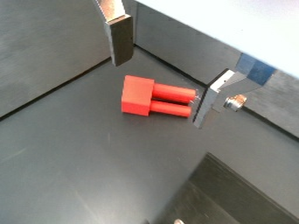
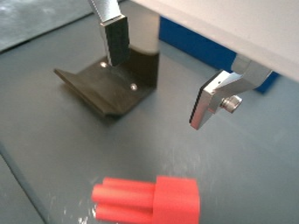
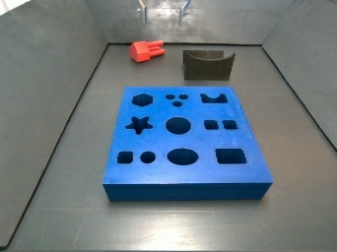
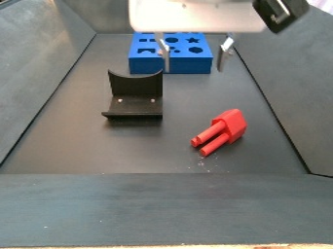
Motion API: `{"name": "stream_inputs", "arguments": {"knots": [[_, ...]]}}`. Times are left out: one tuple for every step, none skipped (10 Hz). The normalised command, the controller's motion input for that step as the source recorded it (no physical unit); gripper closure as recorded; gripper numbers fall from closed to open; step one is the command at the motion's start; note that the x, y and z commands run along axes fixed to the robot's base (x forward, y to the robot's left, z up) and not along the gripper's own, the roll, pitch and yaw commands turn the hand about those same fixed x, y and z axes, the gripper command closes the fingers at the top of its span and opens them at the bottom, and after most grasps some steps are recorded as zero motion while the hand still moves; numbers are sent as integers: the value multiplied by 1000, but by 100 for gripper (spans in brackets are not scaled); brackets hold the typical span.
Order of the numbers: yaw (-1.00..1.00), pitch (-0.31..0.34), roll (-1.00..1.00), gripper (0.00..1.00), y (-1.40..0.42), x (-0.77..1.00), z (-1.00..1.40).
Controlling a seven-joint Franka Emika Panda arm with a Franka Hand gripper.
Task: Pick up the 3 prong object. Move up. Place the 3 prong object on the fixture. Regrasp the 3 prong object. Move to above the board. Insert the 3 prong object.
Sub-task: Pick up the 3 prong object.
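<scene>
Red 3 prong object (image 4: 223, 130) lies flat on the dark floor, beside the fixture (image 4: 132, 96). Gripper (image 1: 162, 77) hangs above it, jaws wide apart, its top cut off.

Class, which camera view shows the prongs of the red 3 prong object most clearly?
A wrist view: the 3 prong object lies whole on the floor between the open gripper fingers. The other wrist view sees it near the frame edge; both side views show it small.
</scene>
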Motion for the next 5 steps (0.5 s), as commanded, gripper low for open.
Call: {"name": "stream_inputs", "arguments": {"knots": [[-637, -57, 23, 0, 223, -480, -354], [-669, 0, 103, 0, 183, -423, -363], [-674, 0, 114, 0, 180, -391, -366], [-683, 0, 123, 0, 169, -386, -369], [-760, 0, 140, 0, 106, -314, -357]]}}
